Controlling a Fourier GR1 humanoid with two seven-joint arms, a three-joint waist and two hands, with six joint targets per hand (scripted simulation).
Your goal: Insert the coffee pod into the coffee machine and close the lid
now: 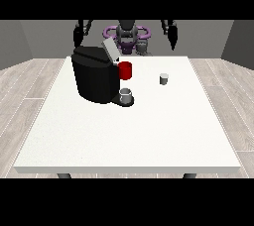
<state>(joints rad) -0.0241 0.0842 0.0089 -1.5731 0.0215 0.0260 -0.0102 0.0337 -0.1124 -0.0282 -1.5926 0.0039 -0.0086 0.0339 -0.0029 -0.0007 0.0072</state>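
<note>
**Pod waiting apart from the open machine**

A wide white table [129,136] is filling a room with grey walls and pale plank flooring. The black coffee machine [95,77] is standing left of centre, lid [110,50] tilted up, a grey cup [126,94] sitting on its tray and its red pod holder just above. The small coffee pod [164,79] is resting well to the right. Both hands, at the view's left [78,35] and right [172,34], are hanging above the far edge; whether their fingers are apart I cannot tell.

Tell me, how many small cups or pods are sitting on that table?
2: a grey cup on the coffee machine's drip base, and a small grey pod alone to the view's right.
</note>
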